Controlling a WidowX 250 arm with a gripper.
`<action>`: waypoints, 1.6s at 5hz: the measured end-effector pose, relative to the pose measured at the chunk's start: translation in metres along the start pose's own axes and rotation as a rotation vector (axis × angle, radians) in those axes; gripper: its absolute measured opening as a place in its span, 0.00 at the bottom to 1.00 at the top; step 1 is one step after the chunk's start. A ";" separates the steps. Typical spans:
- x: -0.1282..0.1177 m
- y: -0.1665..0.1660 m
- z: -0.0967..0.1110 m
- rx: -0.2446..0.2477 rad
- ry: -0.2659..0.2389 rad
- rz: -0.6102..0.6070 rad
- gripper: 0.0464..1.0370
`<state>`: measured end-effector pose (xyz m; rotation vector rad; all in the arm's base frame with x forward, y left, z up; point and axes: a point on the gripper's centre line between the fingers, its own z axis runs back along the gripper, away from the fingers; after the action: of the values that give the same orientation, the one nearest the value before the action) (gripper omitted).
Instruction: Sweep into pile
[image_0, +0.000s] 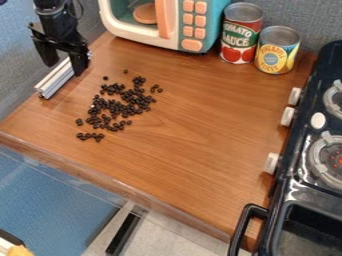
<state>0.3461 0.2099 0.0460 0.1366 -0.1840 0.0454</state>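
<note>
Jaws, one pair: spread, pinching nothing that I can make out, on the black arm beside the toy microwave. Metal bar, one, my likely sweeper: slanted under the jaws, off the microwave's door side, at the bench edge. Dark beans, many: loosely scattered on the camera side of the microwave. Hazards: a poor pinch could tip the bar off that edge; too hard a push toward the camera could roll strays over. Open room: from the beans, below the microwave, toward the stove.
</note>
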 end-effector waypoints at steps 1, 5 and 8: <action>0.003 0.004 -0.006 0.014 -0.002 0.003 0.96; 0.003 0.011 -0.029 0.060 0.004 0.050 0.64; -0.008 0.013 -0.033 0.071 0.006 0.072 0.34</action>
<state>0.3433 0.2270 0.0139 0.2002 -0.1816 0.1236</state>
